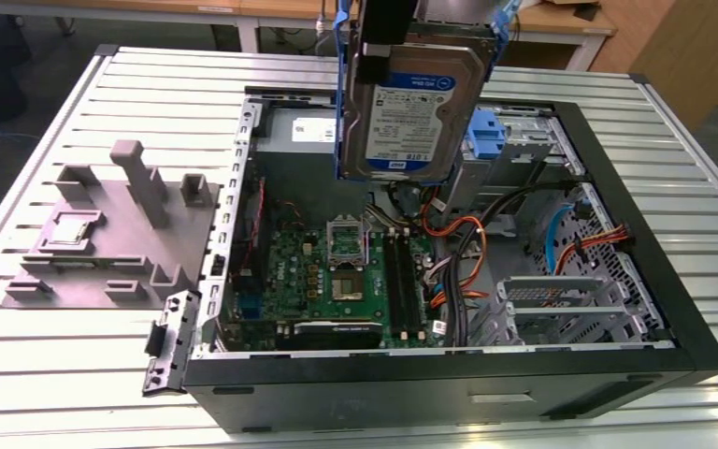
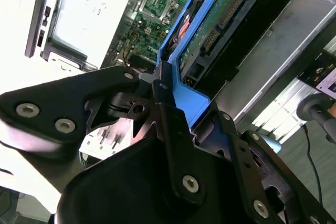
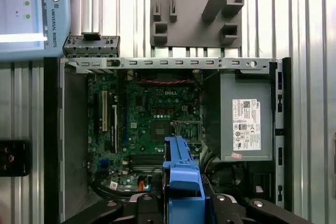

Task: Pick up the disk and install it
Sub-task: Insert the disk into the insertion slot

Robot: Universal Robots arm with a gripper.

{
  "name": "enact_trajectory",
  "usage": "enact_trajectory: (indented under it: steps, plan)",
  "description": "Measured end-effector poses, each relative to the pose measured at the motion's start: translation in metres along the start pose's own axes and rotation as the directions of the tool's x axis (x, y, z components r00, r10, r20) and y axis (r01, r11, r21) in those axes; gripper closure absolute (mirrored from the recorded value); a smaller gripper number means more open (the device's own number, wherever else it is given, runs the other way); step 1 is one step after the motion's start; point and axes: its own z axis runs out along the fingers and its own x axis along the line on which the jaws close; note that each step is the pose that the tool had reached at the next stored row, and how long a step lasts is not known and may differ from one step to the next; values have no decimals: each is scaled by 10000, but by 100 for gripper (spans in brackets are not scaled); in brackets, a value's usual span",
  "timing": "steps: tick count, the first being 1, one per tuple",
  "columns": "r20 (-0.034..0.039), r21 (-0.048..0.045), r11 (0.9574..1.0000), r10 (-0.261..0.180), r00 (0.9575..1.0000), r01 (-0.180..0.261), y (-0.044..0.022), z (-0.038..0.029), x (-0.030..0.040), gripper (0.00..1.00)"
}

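Observation:
The disk [image 1: 415,103], a silver hard drive with a white-and-blue label in a blue plastic carrier, hangs upright above the back of the open computer case [image 1: 658,309]. My gripper [image 1: 387,28] is shut on its top edge. In the second wrist view the black fingers [image 2: 163,114] clamp the blue carrier [image 2: 181,85], with the drive's circuit board [image 2: 210,35] beyond. In the first wrist view the disk [image 3: 182,174] is edge-on, a blue strip over the motherboard [image 3: 152,114].
A small blue latch [image 1: 496,131] sits on the metal bay at the case's back, and a metal drive cage [image 1: 559,299] with orange cables stands toward the exterior view's right. A grey fixture [image 1: 109,234] lies on the slatted table at the exterior view's left. The power supply [image 3: 247,124] is inside the case.

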Motion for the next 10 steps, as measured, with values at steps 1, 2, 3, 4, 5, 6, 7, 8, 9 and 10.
enact_trajectory:
  steps: [1, 2, 3, 4, 5, 6, 7, 8, 9, 10]
  plan:
    - [0, 0, 10000, -1, 10000, 1, -20, 2, 6, 64]
    - [1, 1, 10000, -1, 10000, 1, -46, 4, 8, 64]
    - [0, 0, 10000, 0, 10000, 0, -75, 5, 10, 64]
    - [0, 0, 10000, -1, 10000, 1, -106, 6, 11, 64]
    - [0, 0, 10000, -1, 10000, 1, -144, 7, 12, 64]
    - [-1, 1, 10000, -2, 10000, 2, -180, 8, 12, 64]
    - [-3, 0, 10000, -1, 10000, 1, -210, 8, 13, 64]
    - [-3, 1, 10000, -1, 10000, 1, -234, 9, 15, 64]
    - [-9, 0, 10000, -2, 10000, 2, -245, 10, 18, 64]
    - [-14, 0, 10000, -1, 10000, 1, -249, 11, 24, 64]
